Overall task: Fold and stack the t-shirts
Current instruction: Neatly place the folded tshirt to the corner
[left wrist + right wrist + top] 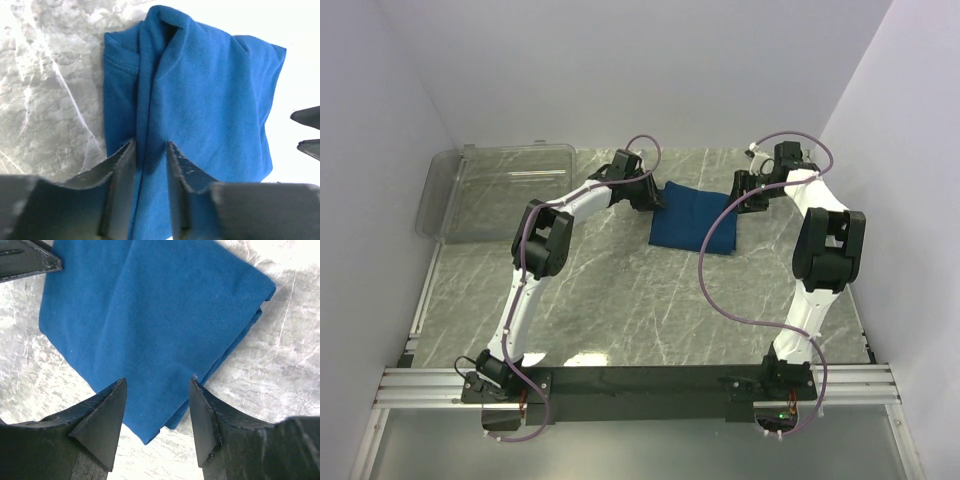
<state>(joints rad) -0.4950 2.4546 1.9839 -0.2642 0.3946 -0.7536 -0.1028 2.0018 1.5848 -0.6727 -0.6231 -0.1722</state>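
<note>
One t-shirt (695,218) is all that shows, so the stacking half of the job has nothing visible to build on.

At the far left of the bench (620,290) a clear plastic bin (500,185) lies apart from the work, with no garment visible in it.

The left gripper (150,145) sits at the shirt's left edge. Its jaws stand narrowly apart with a raised ridge of cloth running between them. Whether they pinch that ridge or only straddle it cannot be told.

At the far middle of the bench, between the two grippers, the dark blue shirt is already a compact, layered rectangle, print hidden. One edge looks loose, with a rolled lip and a rumpled corner in the left wrist view.

The right gripper (157,382) hangs over the shirt's right side with its jaws wide and nothing in them.

The folding looks almost finished. What probably remains is tidying that loose edge, letting go and setting the bundle where a stack is meant to be.
</note>
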